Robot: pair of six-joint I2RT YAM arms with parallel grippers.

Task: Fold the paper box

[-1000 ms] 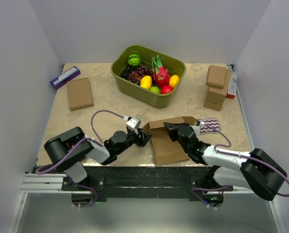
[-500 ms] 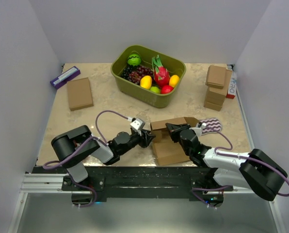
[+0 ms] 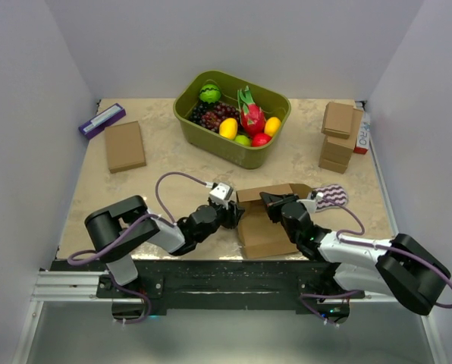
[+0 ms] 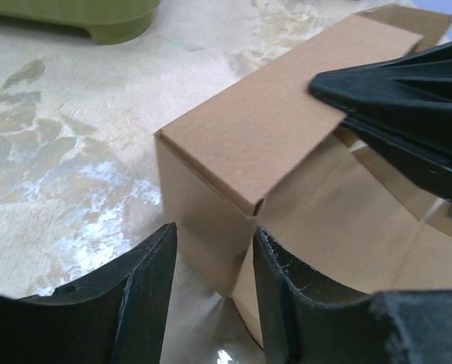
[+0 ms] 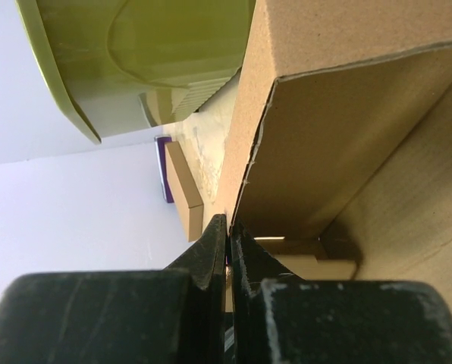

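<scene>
The paper box [image 3: 262,227] is brown cardboard, half folded, near the table's front middle. Its upright back wall shows in the left wrist view [image 4: 287,114] and in the right wrist view [image 5: 347,129]. My right gripper [image 3: 269,202] is shut on the top edge of that wall, its fingers [image 5: 220,235] pinching the cardboard. My left gripper [image 3: 232,215] is open at the box's left corner; its fingertips [image 4: 154,254] straddle the corner's lower edge without closing on it. The box's inside floor is partly hidden by my right arm.
A green bin of fruit [image 3: 232,117] stands at the back middle. A flat brown box [image 3: 124,145] and a purple item [image 3: 101,120] lie at the back left. Stacked small brown boxes [image 3: 338,136] stand at the back right. A patterned cloth [image 3: 328,196] lies right of the box.
My left gripper has moved right, up to the box's left corner. My right gripper has kept its hold on the wall and barely moved.
</scene>
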